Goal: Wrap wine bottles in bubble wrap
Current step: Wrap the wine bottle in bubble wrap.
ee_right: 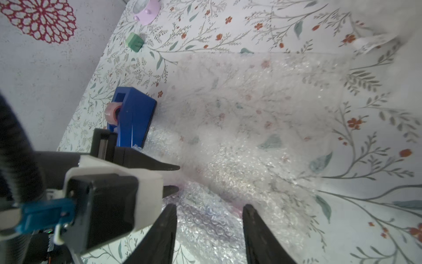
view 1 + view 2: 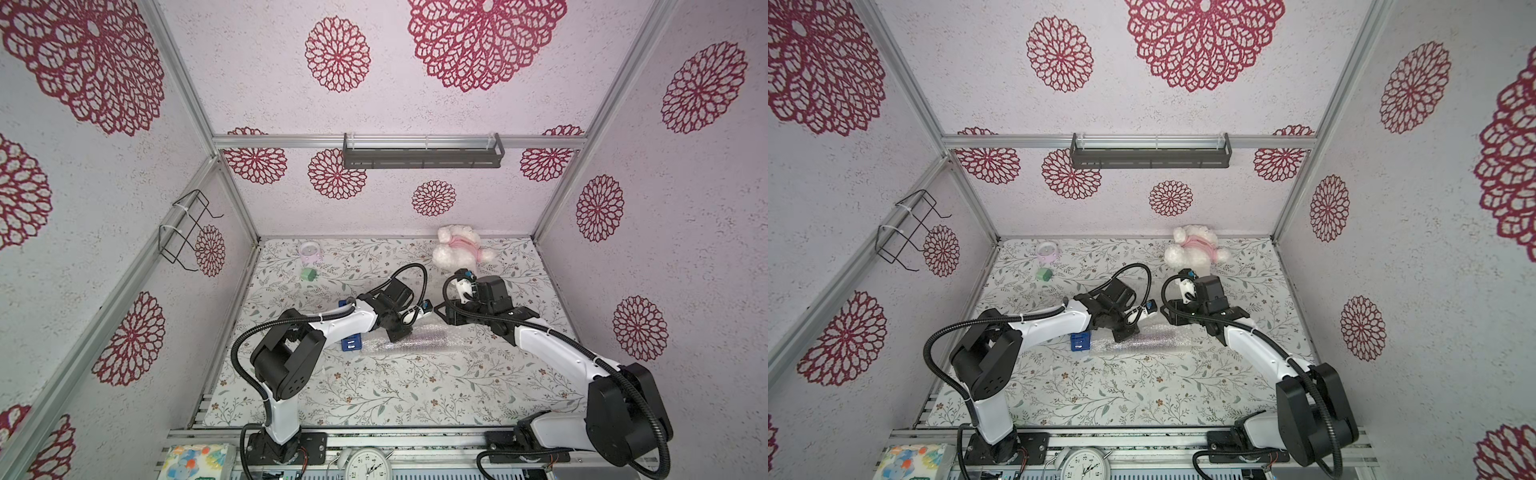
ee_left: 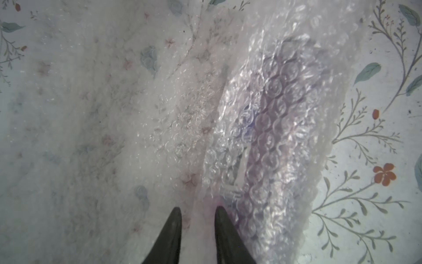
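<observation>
The bottle (image 3: 274, 137) lies on its side near the middle of the table (image 2: 374, 395), rolled inside the wrap (image 3: 159, 114). It shows only as a dark purple shape through the bubbles, with a pale patch on its side; neck and cap cannot be made out. In both top views the roll lies crosswise between the two arms, with a faint purple tint marking the bottle (image 2: 424, 334) (image 2: 1154, 336) within the wrap (image 2: 415, 345) (image 2: 1142, 343). From the right wrist, the rest of the wrap (image 1: 251, 114) lies flat on the table beyond the roll. The blue dispenser (image 1: 133, 116) stands at one end of the roll, with the edge of the wrap reaching its base; in both top views the dispenser (image 2: 351, 344) (image 2: 1080, 341) sits just beside that end, partly under the left arm. The left gripper (image 3: 198, 212) hangs over the wrap alongside the bottle. Its jaws stand a little apart, with the wrap visible in the gap between them and nothing pinched. One of its fingers (image 3: 219, 209) is right at the edge of the roll; contact cannot be confirmed. The right gripper (image 1: 209, 212) is above the roll with its jaws spread wider and the wrapped bottle visible below the gap; it holds nothing. A plush toy (image 2: 459, 249) lies at the far edge of the table, and a green block (image 2: 308, 274) sits toward the far left corner, both well apart from the roll.
</observation>
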`<state>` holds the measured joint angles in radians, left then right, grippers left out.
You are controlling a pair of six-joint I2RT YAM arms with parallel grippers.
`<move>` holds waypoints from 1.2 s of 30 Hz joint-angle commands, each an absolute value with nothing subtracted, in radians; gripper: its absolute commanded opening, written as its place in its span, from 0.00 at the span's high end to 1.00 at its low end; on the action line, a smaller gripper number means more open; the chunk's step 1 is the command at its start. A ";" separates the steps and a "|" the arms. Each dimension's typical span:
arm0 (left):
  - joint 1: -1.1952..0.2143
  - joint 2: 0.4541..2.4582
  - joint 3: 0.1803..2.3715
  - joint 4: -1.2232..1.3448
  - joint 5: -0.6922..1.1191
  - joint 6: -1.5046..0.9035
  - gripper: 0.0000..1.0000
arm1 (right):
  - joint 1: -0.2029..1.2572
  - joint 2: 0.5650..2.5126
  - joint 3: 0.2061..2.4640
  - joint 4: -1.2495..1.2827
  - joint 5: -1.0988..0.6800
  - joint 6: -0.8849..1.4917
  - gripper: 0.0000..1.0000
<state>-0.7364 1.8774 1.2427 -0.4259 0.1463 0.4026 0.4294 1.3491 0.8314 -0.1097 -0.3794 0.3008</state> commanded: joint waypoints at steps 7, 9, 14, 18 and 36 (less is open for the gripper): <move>-0.745 1.914 1.240 -0.440 0.179 0.393 0.68 | 0.459 1.548 0.929 -0.155 -0.407 0.293 0.58; -0.747 1.913 1.236 -0.440 0.178 0.393 0.66 | 0.459 1.580 0.950 -0.168 -0.403 0.280 0.58; -0.751 1.900 1.218 -0.428 0.173 0.393 0.63 | 0.459 1.642 0.978 -0.215 -0.384 0.256 0.58; -0.753 1.881 1.208 -0.416 0.161 0.397 0.60 | 0.459 1.673 0.974 -0.241 -0.372 0.249 0.58; -0.733 1.666 1.144 -0.303 0.114 0.402 0.39 | 0.461 1.698 0.953 -0.302 -0.350 0.215 0.59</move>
<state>-0.7403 1.7336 1.1530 -0.3511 0.1101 0.3927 0.4553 1.6928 0.9554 -0.2493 -0.3687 0.2440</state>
